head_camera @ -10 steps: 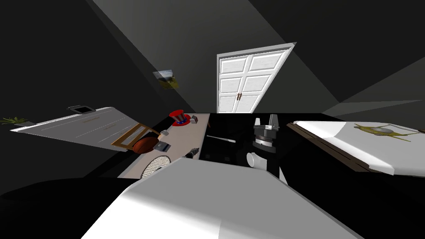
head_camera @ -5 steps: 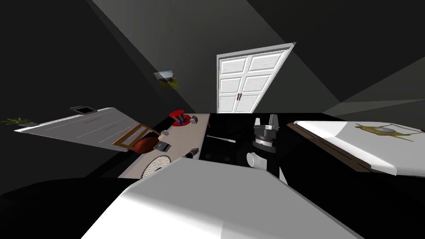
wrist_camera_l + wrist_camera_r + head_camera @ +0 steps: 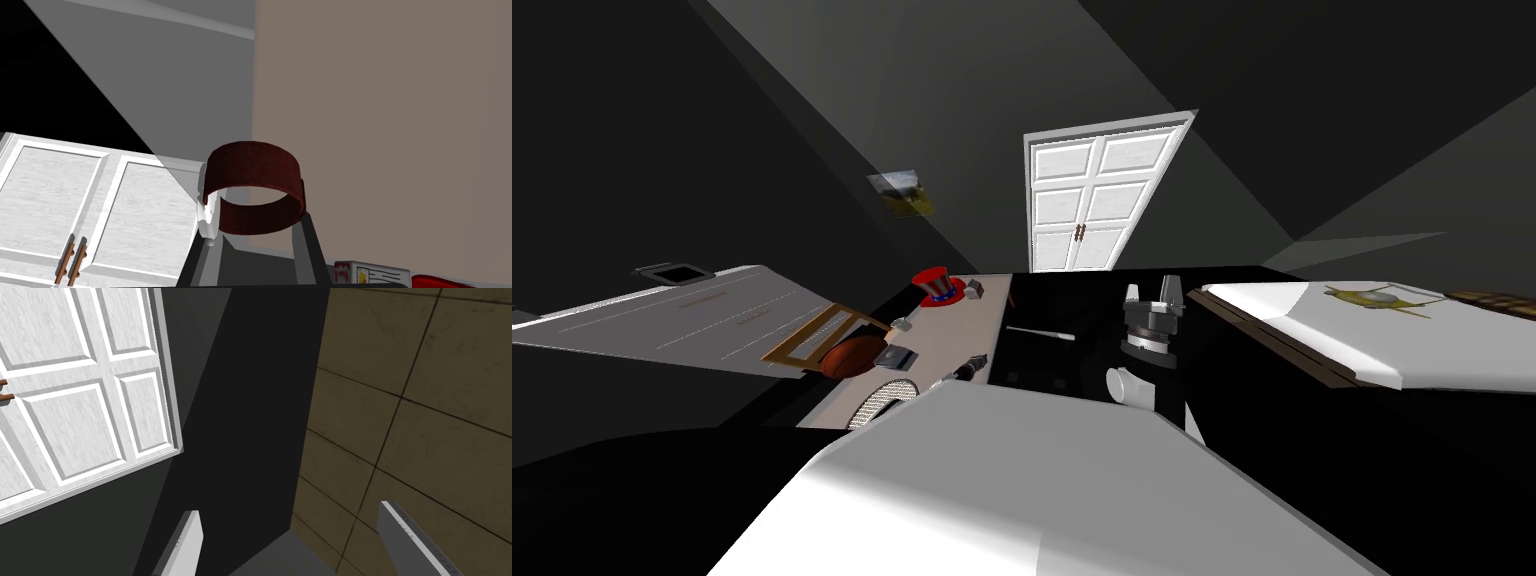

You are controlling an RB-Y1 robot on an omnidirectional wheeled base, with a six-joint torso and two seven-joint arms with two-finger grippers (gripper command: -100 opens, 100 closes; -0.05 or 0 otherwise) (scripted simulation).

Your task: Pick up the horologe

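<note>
Horologe, a wristwatch with a dark red band and a white case, is seen held between the jaws of the left gripper. The jaws are pinching it, one at the white case and the other against the outside of the band, and the band's loop stands up past their tips. Whether the watch is clear of the bench cannot be told. The beige bench top is seen behind the watch, with a small printed box and the edge of a red hat lying farther along it. A white panelled double door with brown handles is seen beyond the bench's far end.

The right gripper is held upright over a black area beside the bench, its jaws spread wide with nothing between them.

A brown ball and a wooden frame are seen on the near part of the bench. On the robot's right a bed with a white cover is seen, with a yellow toy helicopter lying on it.
</note>
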